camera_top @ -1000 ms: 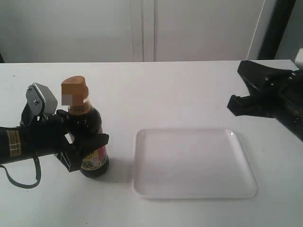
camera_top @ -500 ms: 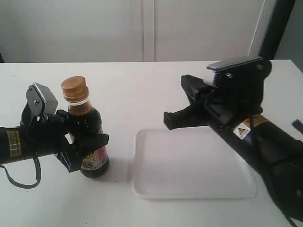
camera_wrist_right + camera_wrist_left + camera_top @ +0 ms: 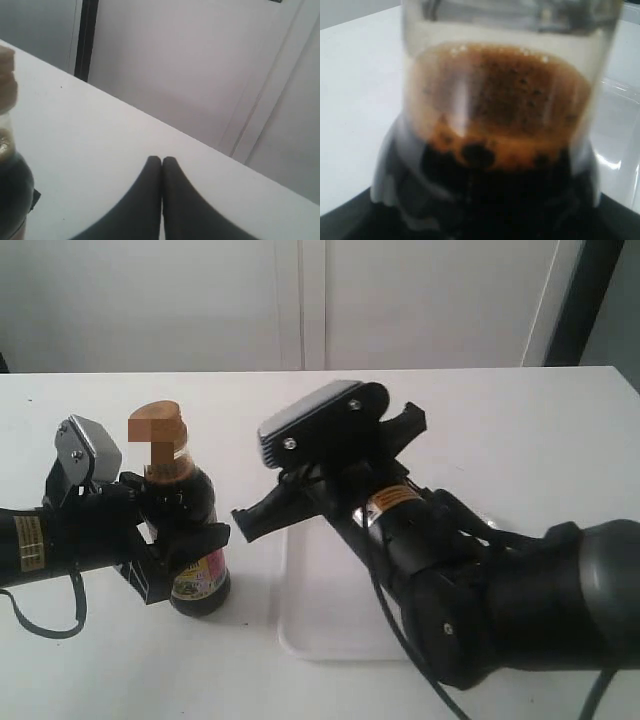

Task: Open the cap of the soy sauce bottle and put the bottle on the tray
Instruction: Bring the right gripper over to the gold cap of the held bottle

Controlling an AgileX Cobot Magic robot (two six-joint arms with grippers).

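Observation:
The soy sauce bottle stands upright on the white table at the left, with dark liquid and a yellow-red label. Its golden-brown cap sits closed on top. My left gripper comes in from the left and is shut on the bottle's body. In the left wrist view the bottle fills the frame. My right gripper is shut and empty, its tips close to the bottle's right side, not touching. The shut fingers point past the bottle. The white tray is mostly hidden behind the right arm.
The bulky right arm lies across the tray and the middle of the table. A pale wall with a dark vertical post stands behind the table's far edge. A strip of the tray's rim shows in the left wrist view.
The right arm has swept from the far right across the tray, and its shut gripper now sits just right of the bottle. The left gripper and the bottle have not moved.

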